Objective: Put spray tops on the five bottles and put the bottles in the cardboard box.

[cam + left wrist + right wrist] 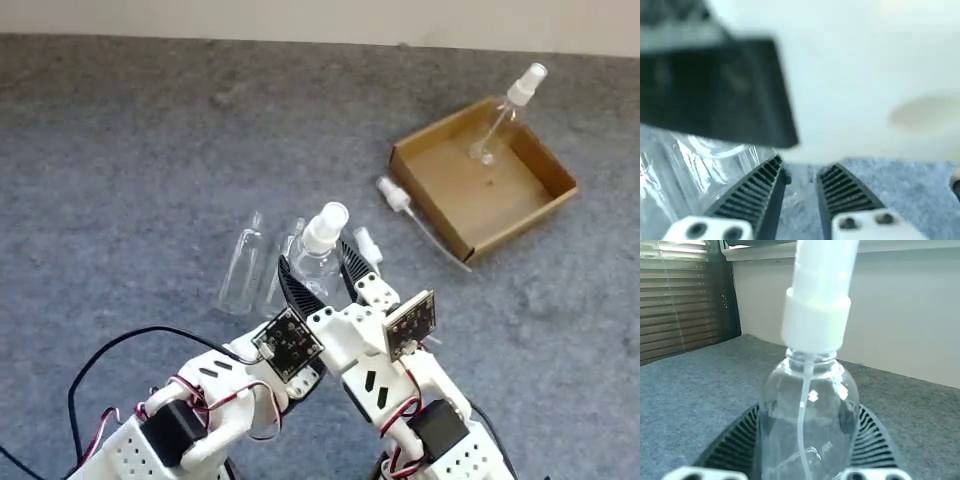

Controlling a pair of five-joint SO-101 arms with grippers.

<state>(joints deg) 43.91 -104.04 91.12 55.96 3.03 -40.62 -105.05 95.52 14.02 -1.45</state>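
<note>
A clear bottle (807, 405) with a white spray top (817, 315) stands upright between the ribbed fingers (732, 445) of my right gripper (807, 442), which is shut on it. From above, that bottle (318, 255) is held over the carpet in front of both arms. My left gripper (802, 172) sits close beside it, fingers a narrow gap apart with nothing between them. The cardboard box (540, 165) at the right holds one capped bottle (503, 118). Two uncapped bottles (243, 265) lie on the carpet. A loose spray top (394, 195) lies by the box, another (367, 243) nearer the arms.
Grey carpet (150, 150) covers the whole surface, with open room at the left and back. A black cable (100, 365) loops at the front left. A white wall and window blinds (680, 300) stand beyond the carpet.
</note>
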